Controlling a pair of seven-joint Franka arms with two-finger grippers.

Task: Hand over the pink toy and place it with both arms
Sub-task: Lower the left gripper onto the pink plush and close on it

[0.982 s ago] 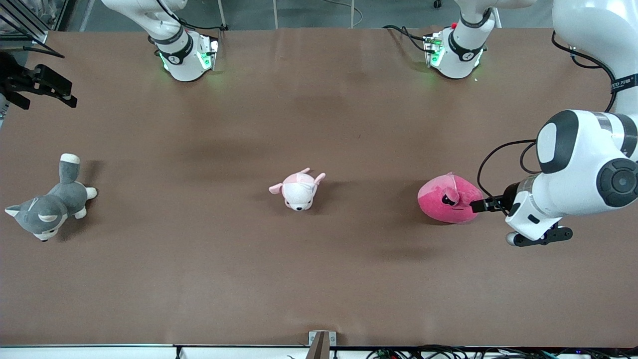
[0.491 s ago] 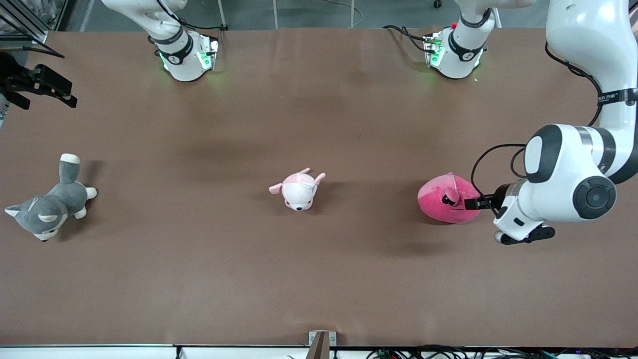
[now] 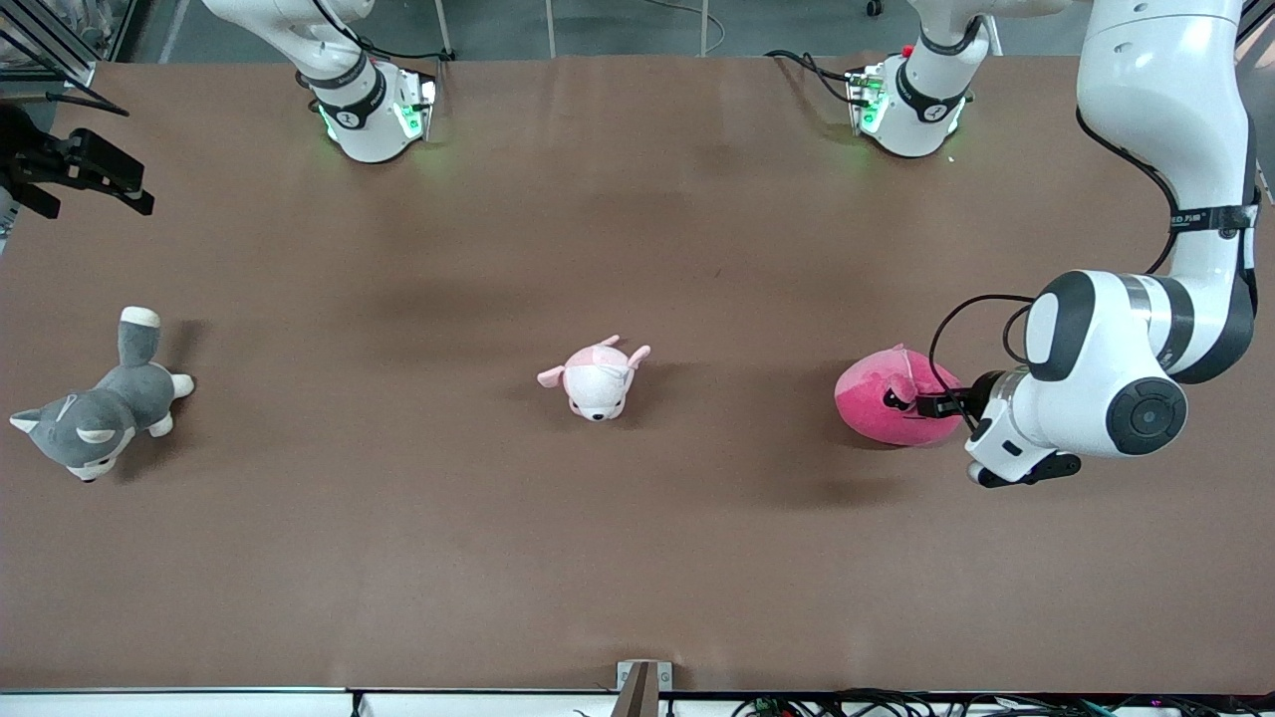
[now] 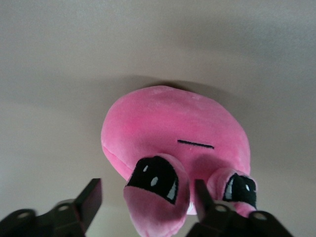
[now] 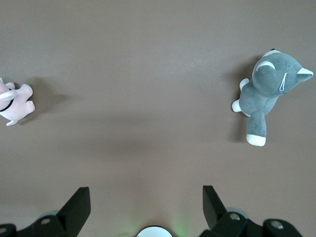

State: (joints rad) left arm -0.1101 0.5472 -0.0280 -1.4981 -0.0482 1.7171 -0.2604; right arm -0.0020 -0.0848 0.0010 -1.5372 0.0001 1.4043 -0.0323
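Note:
The pink toy [image 3: 879, 410] lies on the brown table toward the left arm's end; it fills the left wrist view [image 4: 168, 123], with black eyes and a thin mouth line. My left gripper [image 3: 924, 404] is low at the toy's side. It is open in the left wrist view [image 4: 147, 193], with one eye bulge of the toy between its fingers and gaps on both sides. My right gripper [image 5: 145, 200] is open and empty, held high over the table near the right arm's base, and is at the left edge of the front view.
A pale pink-and-white puppy plush [image 3: 596, 378] lies mid-table and shows in the right wrist view [image 5: 14, 102]. A grey-and-white husky plush [image 3: 95, 410] lies at the right arm's end [image 5: 269, 91]. My right gripper [image 3: 75, 169] juts in at that end's edge.
The left arm has swung toward the middle of the table, pushing its gripper farther onto the pink toy. The toys have not moved.

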